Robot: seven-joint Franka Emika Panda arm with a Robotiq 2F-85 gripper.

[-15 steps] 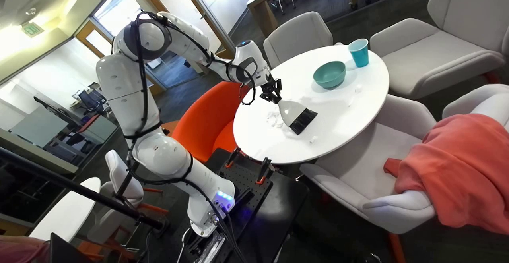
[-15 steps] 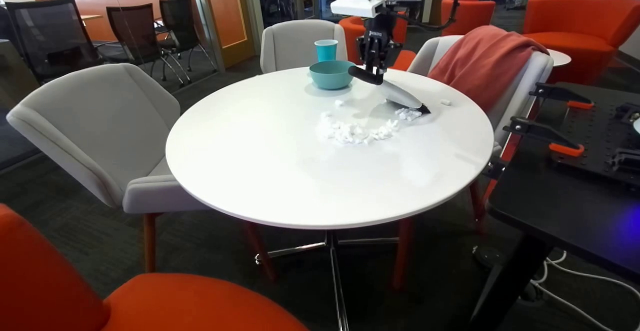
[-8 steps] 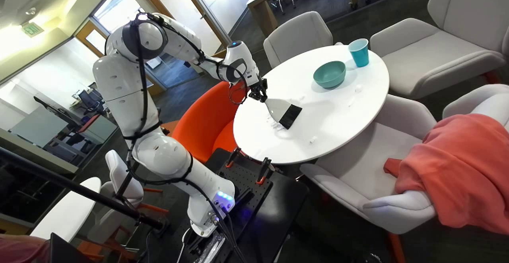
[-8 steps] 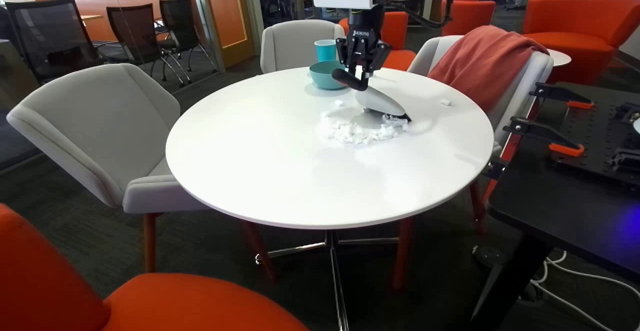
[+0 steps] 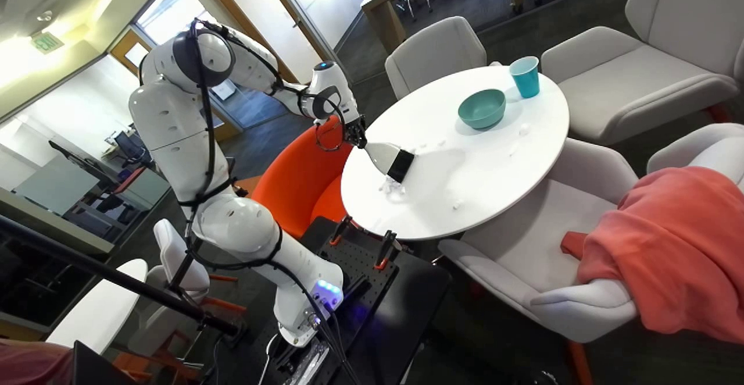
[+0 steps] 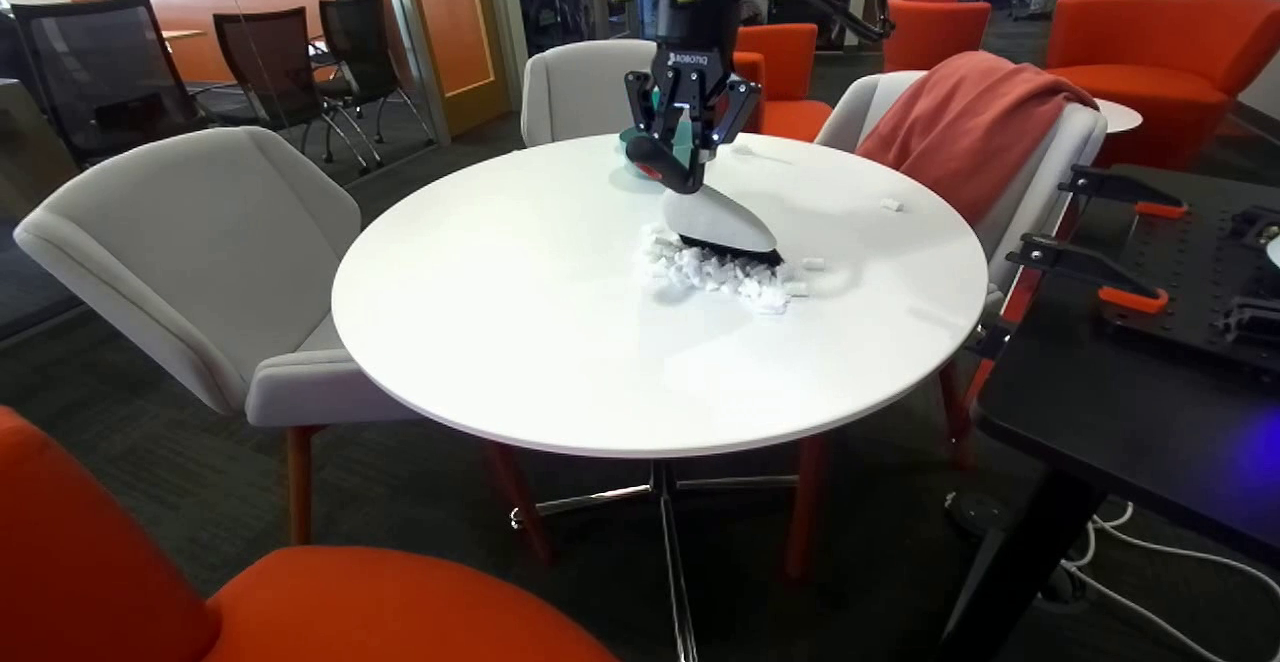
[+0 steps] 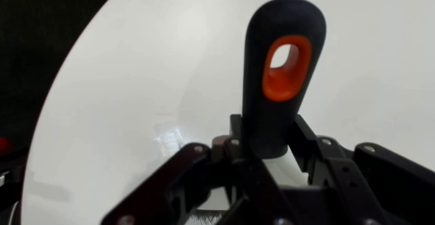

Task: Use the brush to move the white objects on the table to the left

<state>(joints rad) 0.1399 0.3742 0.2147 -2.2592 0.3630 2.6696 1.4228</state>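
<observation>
The brush has a black handle with an orange-lined hole, a flared white body and black bristles. It is in both exterior views (image 5: 381, 155) (image 6: 715, 220), and its handle fills the middle of the wrist view (image 7: 285, 17). My gripper (image 6: 685, 164) is shut on the handle, a finger on each side (image 7: 266, 126). The brush is tilted, bristles low at the round white table (image 6: 500, 292). The white objects (image 6: 740, 287) are a loose heap of small bits along the bristles' front side. They also show in the other exterior picture (image 5: 390, 188), partly hidden by the brush.
A teal bowl (image 5: 482, 109) and a blue cup (image 5: 525, 77) stand at the table's far side. A few stray white bits (image 6: 892, 204) lie apart from the heap. Grey chairs (image 6: 190, 252) and an orange chair (image 5: 308, 170) surround the table. Clamps (image 6: 1085, 272) sit on the black stand.
The gripper and brush have moved left in both exterior views, the bristles sweeping across the table. White bits near the bristles have shifted with them into the main heap. The grip has not changed.
</observation>
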